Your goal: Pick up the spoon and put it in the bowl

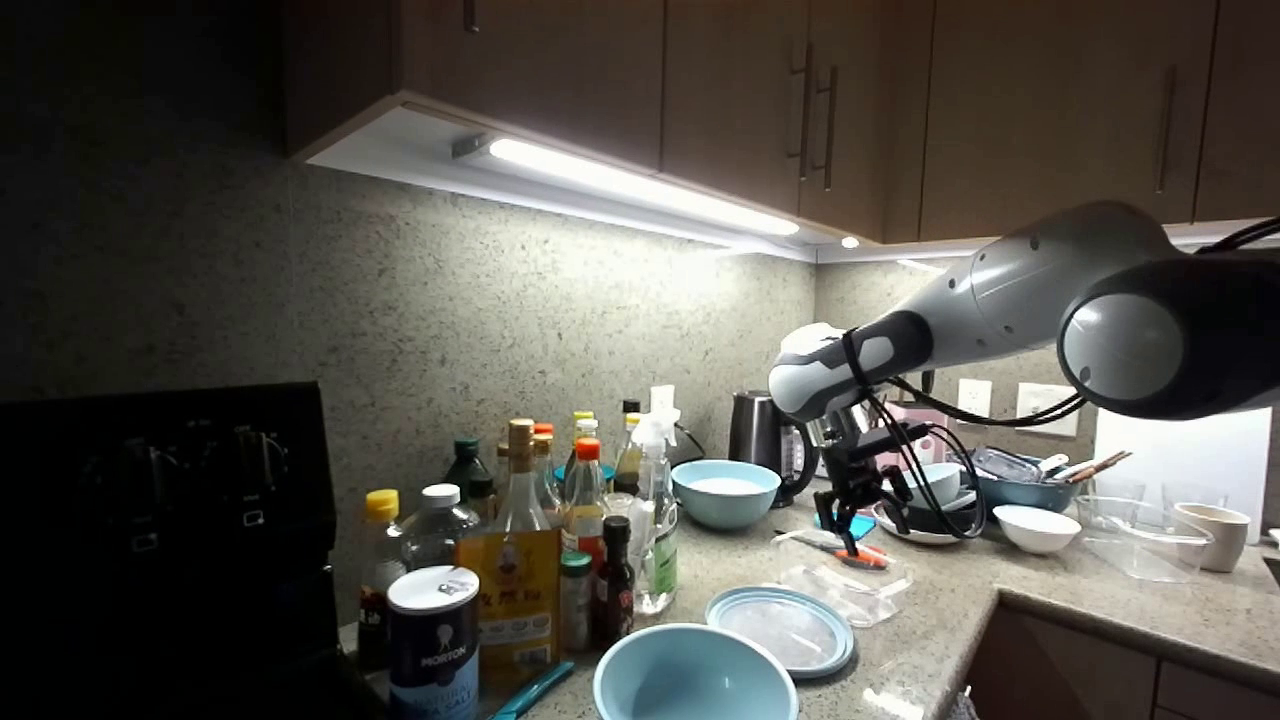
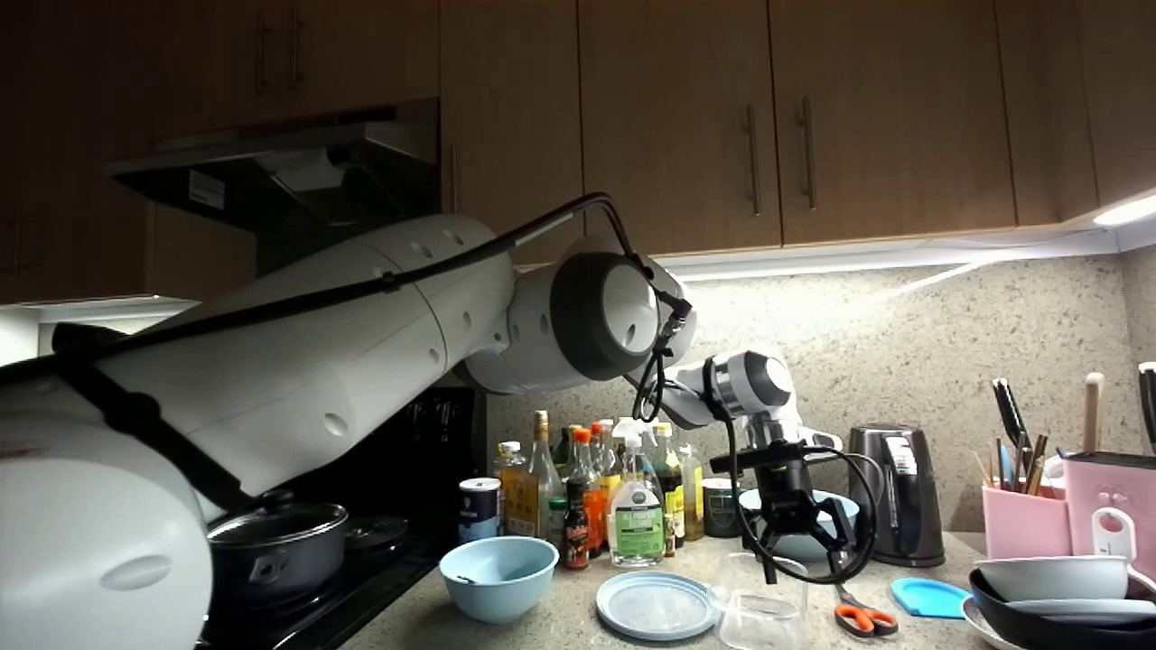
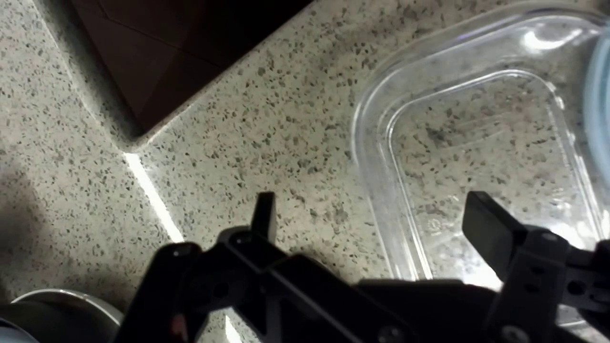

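Pale-blue, likely light, the bowl (image 2: 497, 592) at nine o'clock from my spread, empty gripper (image 2: 803, 566) suited rim-pinching; no certain spoon showed.

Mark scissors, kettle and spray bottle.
Scissors (image 2: 866, 620), in an exterior view: orange handles.
Kettle (image 2: 901, 510), in an exterior view: dark body.
Spray bottle (image 2: 638, 528), in an exterior view: green label.

Kitchen: speckled countertop (image 1: 890, 650), wood-look wall cabinets (image 2: 673, 135) overhead.
Range hood (image 2: 271, 176) over stove (image 2: 379, 574), lidded pot (image 2: 287, 555) on it; electric kettle (image 2: 890, 506), Morton salt canister (image 1: 433, 640), condiment bottles (image 2: 582, 483).
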`<state>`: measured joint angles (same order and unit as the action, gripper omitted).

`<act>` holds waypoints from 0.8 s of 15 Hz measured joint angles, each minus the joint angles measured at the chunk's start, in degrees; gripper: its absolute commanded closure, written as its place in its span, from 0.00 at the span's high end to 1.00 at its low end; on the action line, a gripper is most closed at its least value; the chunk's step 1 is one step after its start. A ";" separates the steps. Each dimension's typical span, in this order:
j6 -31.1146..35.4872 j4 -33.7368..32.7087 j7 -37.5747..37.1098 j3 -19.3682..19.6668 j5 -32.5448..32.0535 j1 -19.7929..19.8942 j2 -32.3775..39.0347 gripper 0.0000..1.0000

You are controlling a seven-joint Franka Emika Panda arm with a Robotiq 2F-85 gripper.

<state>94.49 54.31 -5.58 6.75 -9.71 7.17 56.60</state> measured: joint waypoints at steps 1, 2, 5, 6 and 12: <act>-0.75 -0.90 0.91 0.02 0.00 0.73 0.70 0.75; -1.43 -1.69 1.69 0.03 0.00 1.38 1.26 0.74; -4.37 -4.41 4.13 0.00 0.11 2.96 2.69 0.54; -5.26 -5.33 4.68 0.00 0.11 3.29 3.12 0.47; -9.54 -8.91 5.81 -0.40 0.12 4.24 4.72 0.65</act>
<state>84.95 45.40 0.24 6.36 -9.60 11.41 61.33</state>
